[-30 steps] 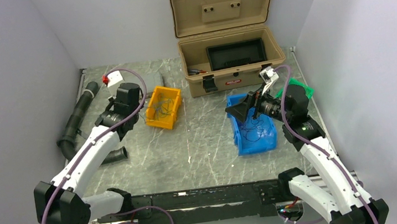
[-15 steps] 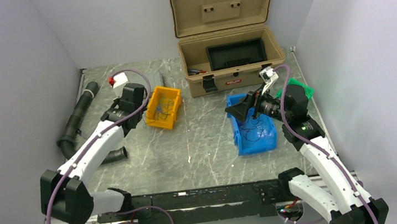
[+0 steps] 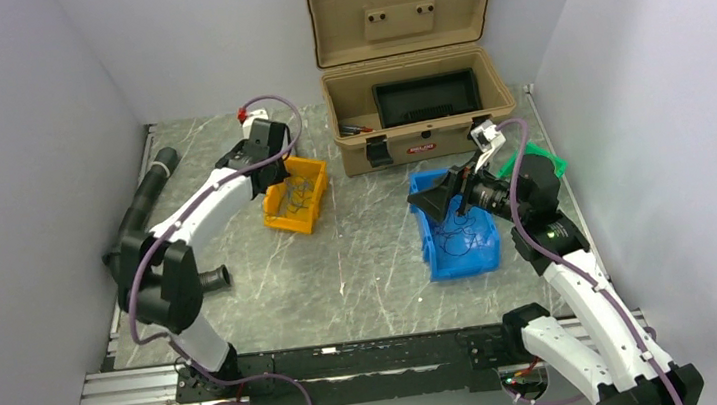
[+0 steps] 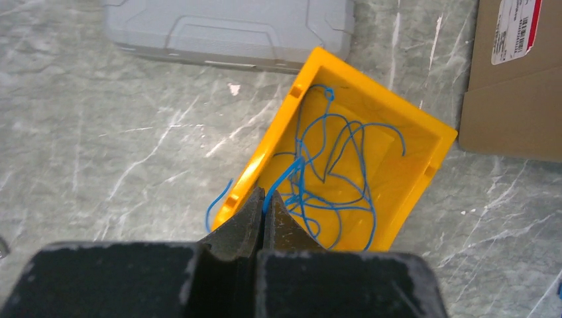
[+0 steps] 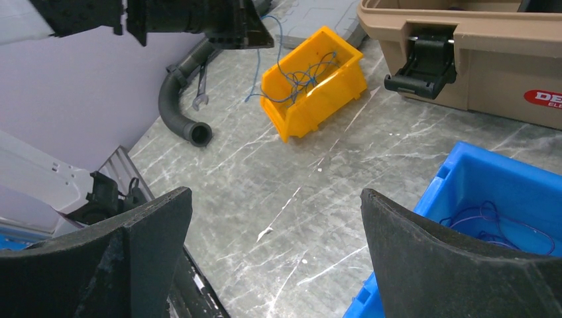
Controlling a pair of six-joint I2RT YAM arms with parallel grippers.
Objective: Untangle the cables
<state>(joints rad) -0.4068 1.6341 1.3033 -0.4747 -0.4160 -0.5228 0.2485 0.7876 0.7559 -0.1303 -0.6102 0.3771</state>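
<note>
Your left gripper (image 4: 265,200) pinches a strand of thin tangled blue cables (image 4: 299,173) just above the yellow plastic bin (image 4: 405,199); right of that bin, your right gripper (image 5: 273,195) gapes, released.

A robotics lab test cell: plain pale walls (image 3: 27,147) box in a marble-patterned surface (image 3: 361,263). Two white robot arms (image 3: 574,280) are bolted to an aluminium rail (image 3: 133,392) at 6 o'clock. A tan tool case (image 3: 429,145) stands open at 12 o'clock. A yellow parts bin (image 3: 289,225) sits at 10, a blue parts bin (image 3: 462,264) at 3 and a black corrugated hose (image 3: 139,210) at 9.
</note>
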